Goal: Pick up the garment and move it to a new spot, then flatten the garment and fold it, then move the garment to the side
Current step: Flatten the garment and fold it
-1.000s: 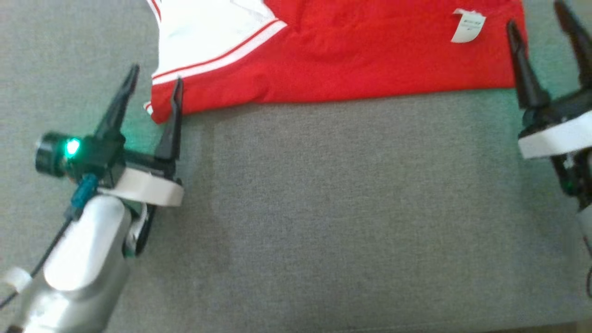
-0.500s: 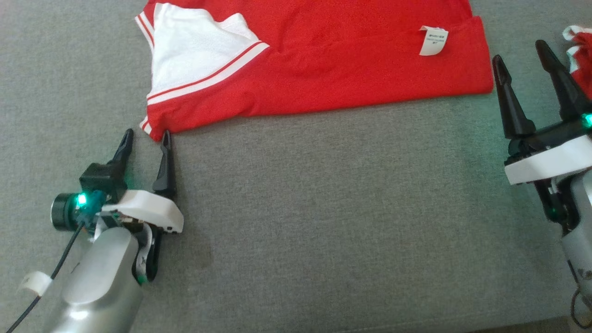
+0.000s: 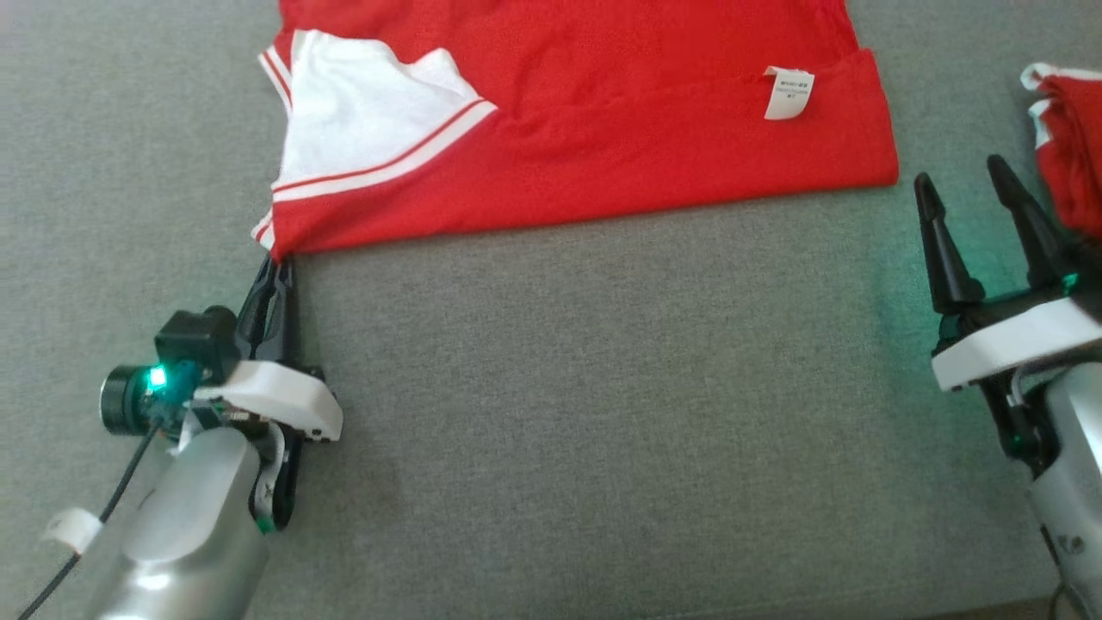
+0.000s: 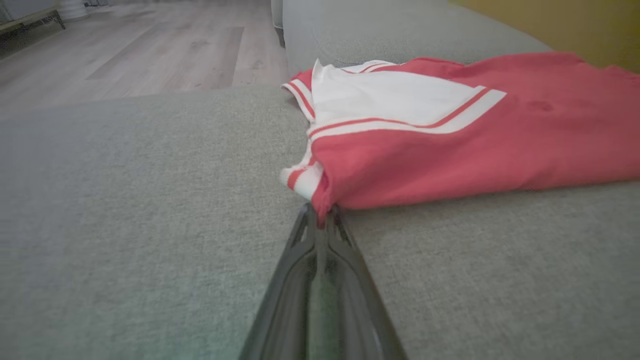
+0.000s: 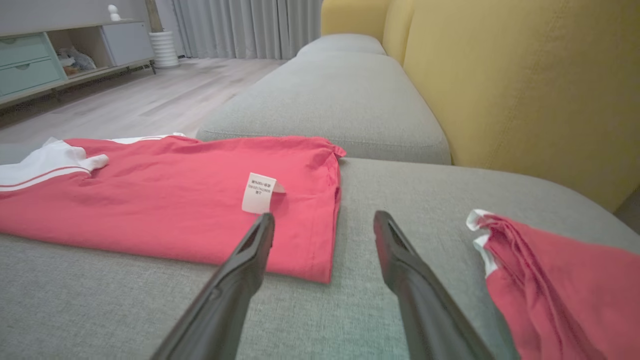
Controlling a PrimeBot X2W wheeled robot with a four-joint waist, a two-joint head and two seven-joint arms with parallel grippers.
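The garment is a red shirt with a white, red-striped sleeve and a white tag. It lies spread flat on the grey sofa seat. My left gripper is shut on its near left corner. In the left wrist view the closed fingers pinch the red hem of the garment. My right gripper stands open just beside the garment's near right corner, touching nothing. In the right wrist view its fingers straddle that edge of the garment.
A second bunched red cloth lies at the far right, close to my right gripper, also visible as a crumpled heap. A yellow sofa back rises behind. Wooden floor and a low cabinet lie beyond the seat's edge.
My left gripper has shut on the garment's near left corner. The head camera has shifted, so the garment sits lower in view and the second red cloth has come in at the right.
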